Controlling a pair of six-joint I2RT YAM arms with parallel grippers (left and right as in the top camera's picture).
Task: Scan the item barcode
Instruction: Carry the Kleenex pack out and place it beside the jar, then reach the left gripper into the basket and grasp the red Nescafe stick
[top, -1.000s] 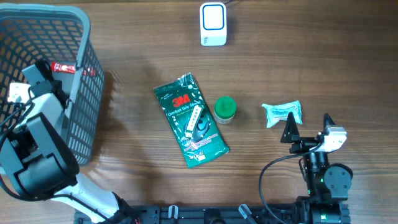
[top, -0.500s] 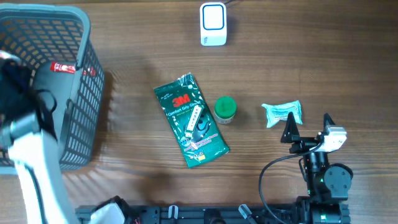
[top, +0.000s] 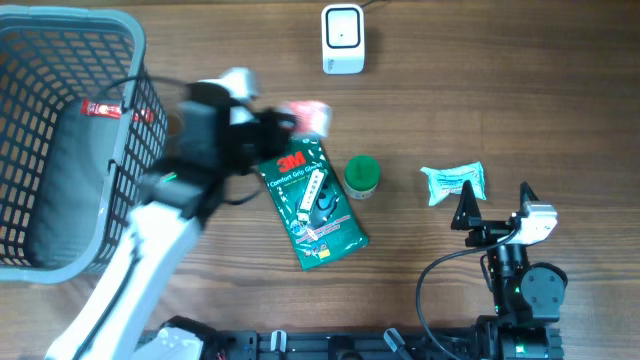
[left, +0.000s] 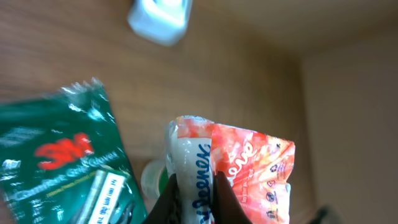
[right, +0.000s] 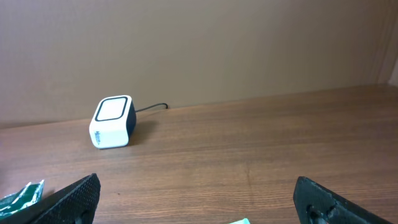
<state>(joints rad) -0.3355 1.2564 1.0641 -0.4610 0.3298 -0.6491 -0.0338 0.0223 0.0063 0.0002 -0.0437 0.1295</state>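
Kleenex pack (left: 249, 168), edge-pinched in left claw (left: 193, 194) near barcode scanner (top: 342, 38); right claw (right: 196, 194) wide; risk: slick wrapper slips, barcode facing away.

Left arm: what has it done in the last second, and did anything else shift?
The left gripper swung out of the grey mesh basket rightward to mid-table, now shut on an orange-and-white Kleenex tissue pack near the top of the green 3M package. That package, the green-lidded jar, pale teal packet, white scanner and open right gripper stayed put.
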